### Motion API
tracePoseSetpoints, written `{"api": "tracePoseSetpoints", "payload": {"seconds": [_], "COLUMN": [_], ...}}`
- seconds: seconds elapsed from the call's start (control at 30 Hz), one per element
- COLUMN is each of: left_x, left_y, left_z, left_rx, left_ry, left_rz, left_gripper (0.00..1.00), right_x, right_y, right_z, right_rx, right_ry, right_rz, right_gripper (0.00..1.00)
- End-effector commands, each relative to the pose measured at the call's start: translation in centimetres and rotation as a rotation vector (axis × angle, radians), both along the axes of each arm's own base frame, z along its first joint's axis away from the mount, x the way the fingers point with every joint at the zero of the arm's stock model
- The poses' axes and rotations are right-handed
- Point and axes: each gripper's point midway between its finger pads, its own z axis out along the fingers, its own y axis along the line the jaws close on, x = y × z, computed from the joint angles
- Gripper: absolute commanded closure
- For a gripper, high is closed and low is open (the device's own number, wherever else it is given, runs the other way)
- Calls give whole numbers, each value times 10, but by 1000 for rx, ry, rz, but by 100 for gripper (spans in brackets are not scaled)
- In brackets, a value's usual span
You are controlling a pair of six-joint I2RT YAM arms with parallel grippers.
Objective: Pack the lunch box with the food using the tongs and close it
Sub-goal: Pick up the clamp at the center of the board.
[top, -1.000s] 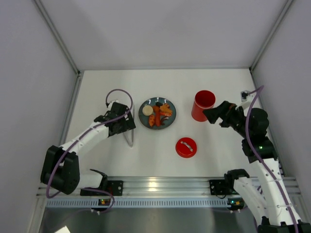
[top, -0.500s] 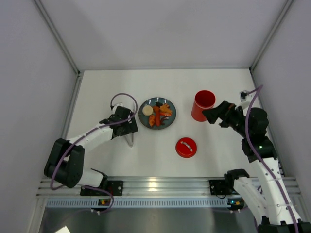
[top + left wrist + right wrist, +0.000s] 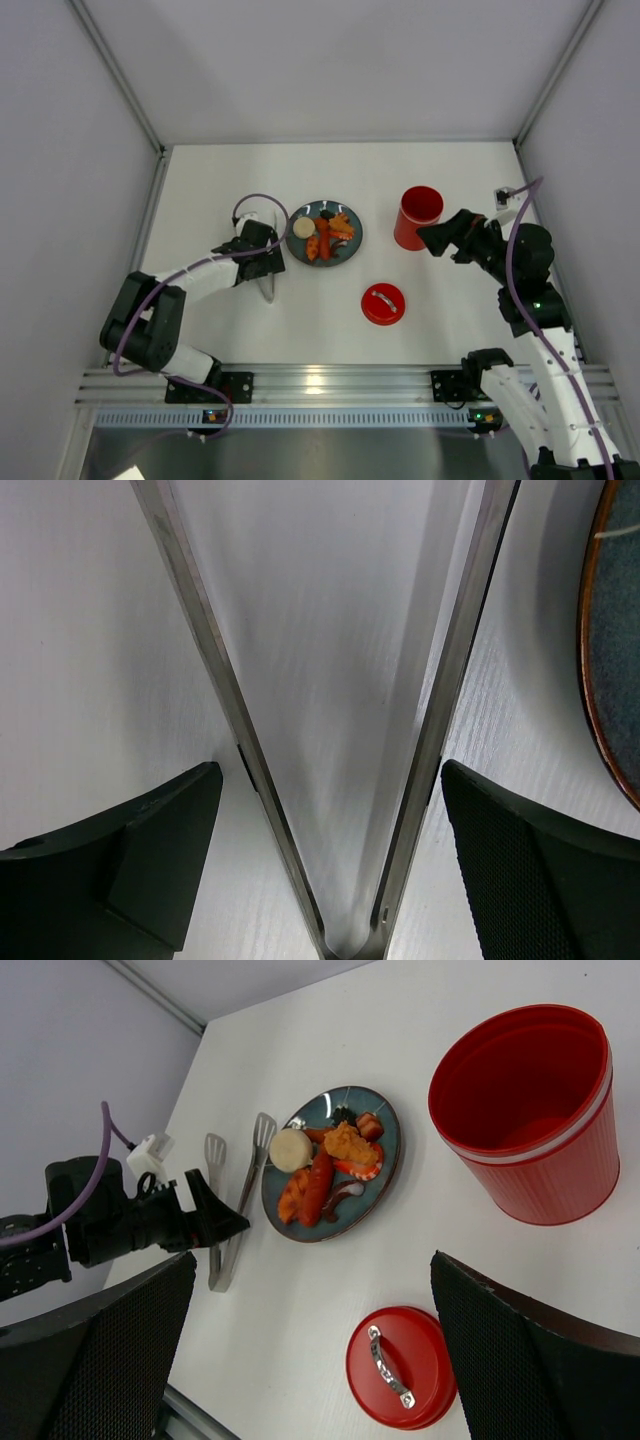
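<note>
The silver V-shaped tongs [image 3: 442, 730] lie flat on the table just left of the plate, also seen as the tongs [image 3: 267, 287] from above. My left gripper [image 3: 325, 875] hangs low over their hinge end, open, with one finger on each side of the two arms and small gaps between. The food [image 3: 325, 235], a beige disc with orange-red pieces, sits on the dark blue plate [image 3: 296, 246]. The red lunch box [image 3: 418, 217] stands open and upright at the right, and its lid [image 3: 383, 303] lies handle-up nearer me. My right gripper [image 3: 320, 1350] is open and empty, held above the table beside the lunch box [image 3: 530, 1120].
White walls close in the table at the left, right and back. An aluminium rail with the arm bases [image 3: 320, 385] runs along the near edge. The plate's rim [image 3: 600, 710] shows just right of the tongs in the left wrist view.
My left gripper has come down a little towards the tongs, settling over their hinge end. The right arm, lunch box, lid and plate have not moved.
</note>
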Motion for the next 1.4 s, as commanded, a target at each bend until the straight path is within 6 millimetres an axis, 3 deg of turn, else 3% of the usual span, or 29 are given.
{"api": "tracePoseSetpoints", "payload": {"seconds": [0.0, 0.37, 0.8, 1.0, 1.17, 1.37], "left_x": [16, 15, -10, -19, -23, -15], "left_y": [-2, -15, -19, -16, -15, -16], "left_z": [6, -5, -38, -44, -40, 8], "left_rx": [10, 4, 58, 59, 50, 50], "left_ry": [-59, -36, 25, 35, 23, -56], "left_rz": [3, 36, 158, 176, 186, 171], "left_gripper": [5, 12, 16, 25, 36, 42], "right_x": [-4, -6, -12, -14, -15, -16], "right_y": [-2, 2, 6, 9, 10, 11], "right_z": [9, 9, 6, 6, 10, 17], "right_rx": [-6, 2, -17, -11, 1, 11], "right_ry": [-34, -43, -40, -41, -46, -57], "right_rz": [4, 26, 71, 87, 94, 98], "right_gripper": [1, 0, 1, 0, 1, 1]}}
